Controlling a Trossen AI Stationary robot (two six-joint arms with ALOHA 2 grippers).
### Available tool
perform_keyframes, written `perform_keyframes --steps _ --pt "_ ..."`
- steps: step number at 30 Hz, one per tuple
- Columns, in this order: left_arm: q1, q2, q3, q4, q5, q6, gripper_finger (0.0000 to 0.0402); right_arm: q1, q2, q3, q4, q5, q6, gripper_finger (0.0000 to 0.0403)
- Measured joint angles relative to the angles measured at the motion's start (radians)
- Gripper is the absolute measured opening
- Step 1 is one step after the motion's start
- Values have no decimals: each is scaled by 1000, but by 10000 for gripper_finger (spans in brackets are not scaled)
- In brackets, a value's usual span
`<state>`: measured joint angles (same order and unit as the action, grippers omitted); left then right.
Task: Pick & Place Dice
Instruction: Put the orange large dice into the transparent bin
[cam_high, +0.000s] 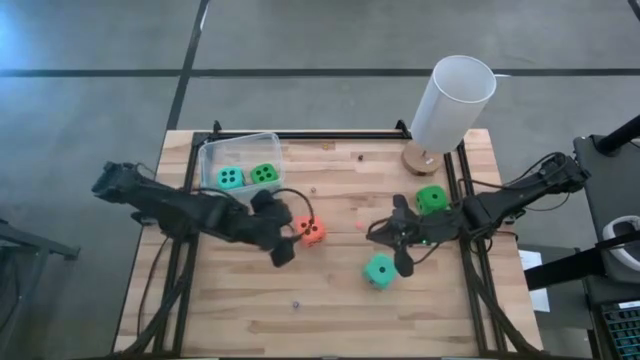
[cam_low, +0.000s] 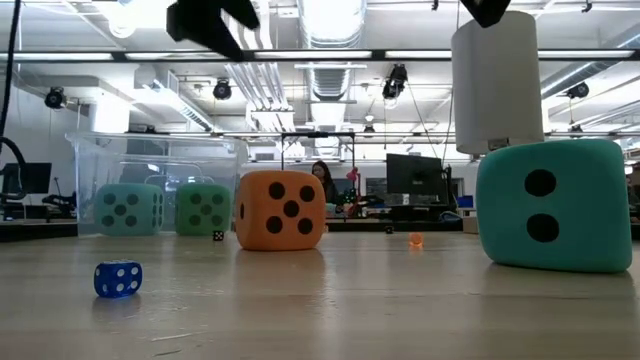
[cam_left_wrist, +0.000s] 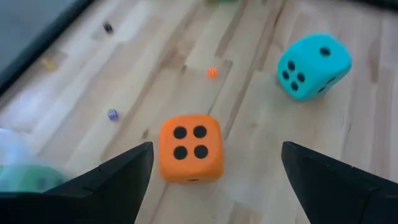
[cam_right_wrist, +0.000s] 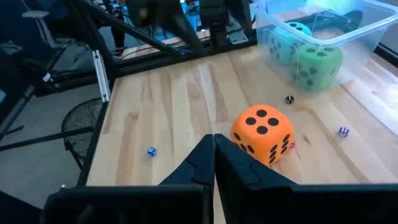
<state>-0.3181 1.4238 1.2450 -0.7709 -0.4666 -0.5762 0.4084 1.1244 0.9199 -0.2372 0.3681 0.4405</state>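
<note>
Orange die (cam_left_wrist: 190, 148) sits below left gripper's (cam_left_wrist: 214, 163) spread jaws.

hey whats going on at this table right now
A two-armed robot is sorting foam dice. Two dice already sit in the clear tub. The left end effector is open above the orange die, not holding it. The right end effector is shut and empty between the green die and teal die.

Orange die (cam_high: 312, 232), teal die (cam_high: 380, 271), green die (cam_high: 432, 198), all black-pipped
</note>
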Motion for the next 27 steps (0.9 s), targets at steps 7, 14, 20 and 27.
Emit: perform_keyframes --steps 7,14,20,27 --pt "68 178 56 -1 151 -6 353 0 -31 0 5 1 -8 8" --pt "128 312 141 -88 202 -70 361 0 -62 0 10 1 -39 8" --pt "194 366 209 -149 281 -110 365 0 -90 0 12 1 -48 8" --pt "242 369 223 -163 284 -139 357 0 -131 0 16 1 -59 8"
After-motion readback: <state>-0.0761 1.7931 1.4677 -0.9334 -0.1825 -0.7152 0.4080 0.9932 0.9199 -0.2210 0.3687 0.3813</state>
